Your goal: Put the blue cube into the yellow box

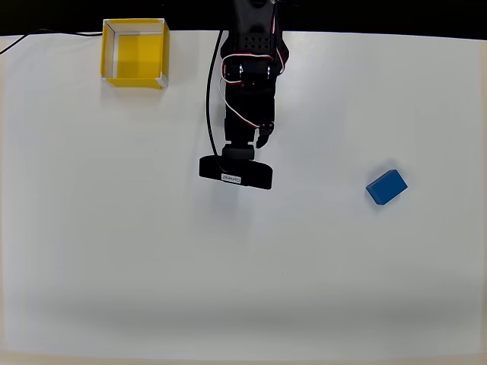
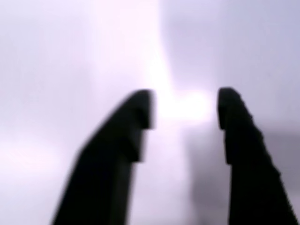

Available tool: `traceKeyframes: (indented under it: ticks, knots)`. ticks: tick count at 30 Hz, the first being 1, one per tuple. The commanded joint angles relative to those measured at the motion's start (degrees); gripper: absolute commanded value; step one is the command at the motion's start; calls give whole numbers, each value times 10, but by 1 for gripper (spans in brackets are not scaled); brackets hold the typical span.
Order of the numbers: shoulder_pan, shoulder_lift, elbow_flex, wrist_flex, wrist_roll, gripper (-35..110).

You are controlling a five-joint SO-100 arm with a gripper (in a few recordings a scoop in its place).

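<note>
Status: task not started, as far as the frames show. Nothing is grasped and nothing is in the target.

Blue cube [image 1: 386,188]: lies on the white bench [image 1: 152,251] at the right of the overhead view, a little below mid-height. It sits turned at an angle to the frame edges, resting flat on one face. Bright blue, matte, plain faces, a shade longer than wide; the top face reads lighter than the side facing the lower edge. No marks or labels visible. Free on all sides, nothing touching it.

Yellow box [image 1: 134,52]: upper left of the overhead view, close to the far edge of the bench. Open top, thin walls with pale rims, yellow floor bare. Well apart from the cube, about half the bench width between them.

Arm [image 1: 247,76]: black, reaching down from top centre of the overhead view, between box and cube and well apart from both.

Gripper [image 2: 185,110]: in the wrist view the two dark fingers stand parted with a clear gap, nothing between them; only blurred pale bench behind. Reads as only slightly open, not yet wide enough for the cube, empty.

Left to do, by my judgement: swing toward the lower right of the overhead view, open wider, descend over the cube, close, lift, carry to the upper left, release in the box. All steps outstanding.
</note>
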Motion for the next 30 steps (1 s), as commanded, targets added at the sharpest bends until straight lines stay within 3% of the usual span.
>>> traceKeyframes:
  ticks: [1,12,18,30]
  knots:
    - [-42,-105,-227,-8,40,26]
    - [-125,-305,-461,-69,190,31]
    - [-149,-385,-534,-53,273,49]
    - [-156,-561,-614,-82,377,48]
